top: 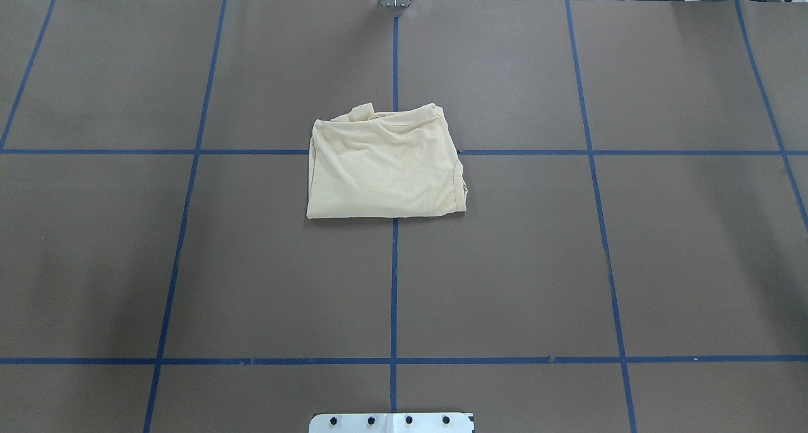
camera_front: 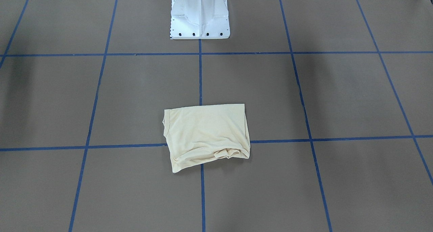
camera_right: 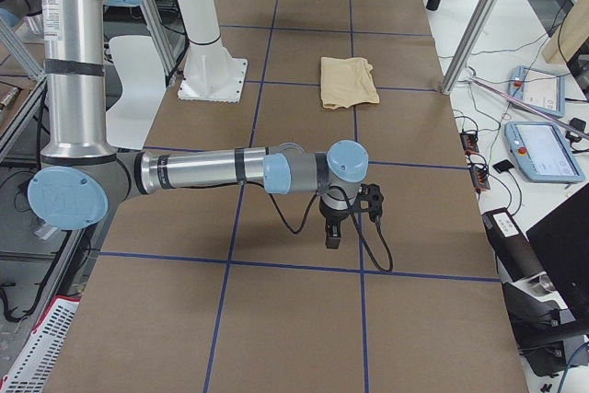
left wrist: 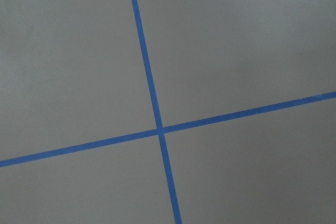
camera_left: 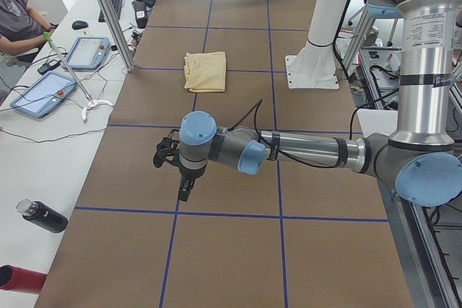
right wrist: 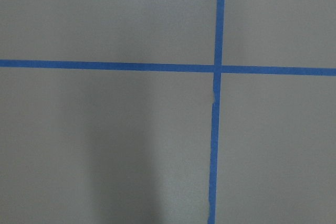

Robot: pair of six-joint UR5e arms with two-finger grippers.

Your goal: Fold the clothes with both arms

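At the left end of the tabletop (top: 101, 256) we saw the left arm (camera_left: 303, 151) stretched out low over the brown surface. Its left gripper (camera_left: 183, 192) pointed down, well apart from the cloth. It showed only in the side view, small and dark, so we could not tell whether its jaws were spread or pressed together. Its wrist view gave us nothing but bare tabletop and a crossing of blue tape lines (left wrist: 160, 129).

In the middle lay the T-shirt (top: 385, 171), folded into a rough rectangle over a tape crossing, on the far side of the white pedestal (camera_front: 199, 22), whose top was cut off by the frame. Only plain cream cloth faced up. The edge farthest from the robot was bunched into layered folds, and what lay inside them was hidden.

At the right end the right arm (camera_right: 212, 172) reached out in the same way, with the right gripper (camera_right: 331, 238) hanging down over the tabletop, far from the T-shirt. Again we had only a side view, and we could not tell the state of its jaws. Neither arm appeared in the overhead or front views.

A person (camera_left: 18, 19) sat beside the far left of the tabletop, mostly cut off.
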